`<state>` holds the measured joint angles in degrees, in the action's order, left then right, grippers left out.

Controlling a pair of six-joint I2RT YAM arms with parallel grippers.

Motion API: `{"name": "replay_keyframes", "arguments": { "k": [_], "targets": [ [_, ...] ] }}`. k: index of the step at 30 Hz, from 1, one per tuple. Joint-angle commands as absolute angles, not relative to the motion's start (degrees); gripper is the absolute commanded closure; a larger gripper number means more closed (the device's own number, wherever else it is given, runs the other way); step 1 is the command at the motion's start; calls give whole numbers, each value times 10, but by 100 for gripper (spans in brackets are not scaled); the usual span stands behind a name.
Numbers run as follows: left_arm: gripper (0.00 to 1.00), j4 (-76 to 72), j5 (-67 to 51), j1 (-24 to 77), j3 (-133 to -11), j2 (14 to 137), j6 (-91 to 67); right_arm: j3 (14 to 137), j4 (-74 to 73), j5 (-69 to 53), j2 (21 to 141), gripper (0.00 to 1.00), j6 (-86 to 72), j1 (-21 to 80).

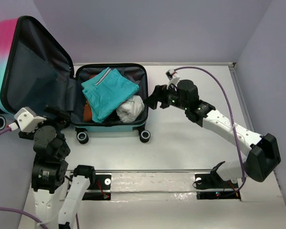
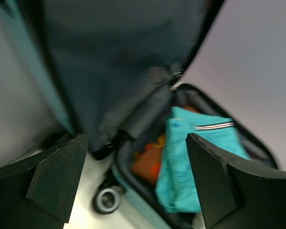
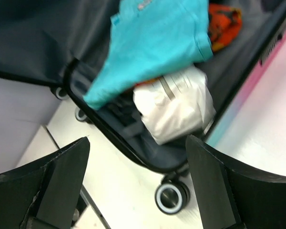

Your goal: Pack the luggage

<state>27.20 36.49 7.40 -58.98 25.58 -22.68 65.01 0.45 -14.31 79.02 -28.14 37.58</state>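
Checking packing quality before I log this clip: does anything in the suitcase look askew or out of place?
Only slightly: the teal garment lies diagonally across the suitcase, and the white bundle is crumpled into a wheel-side corner. Nothing lies outside it.

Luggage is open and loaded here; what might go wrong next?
1. The white bundle and teal garment mound up near the rim of the luggage, so fabric may catch when the lid closes.
2. The right gripper, open, sits beside that rim; a swinging lid might strike it.
3. The wheels sit at the near edge; a push could shift the luggage.
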Motion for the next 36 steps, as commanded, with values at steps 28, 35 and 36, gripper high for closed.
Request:
{"name": "replay_keyframes", "arguments": {
  "k": [28,35,36],
  "targets": [
    [94,210,455,-127,-591,481,-176,519,42,-198,729,13,-226,375],
    [94,177,450,58,-564,419,-126,529,56,-185,753,13,-260,375],
    [94,165,458,124,-564,413,-114,530,59,-180,755,13,-263,375]
  ]
}}
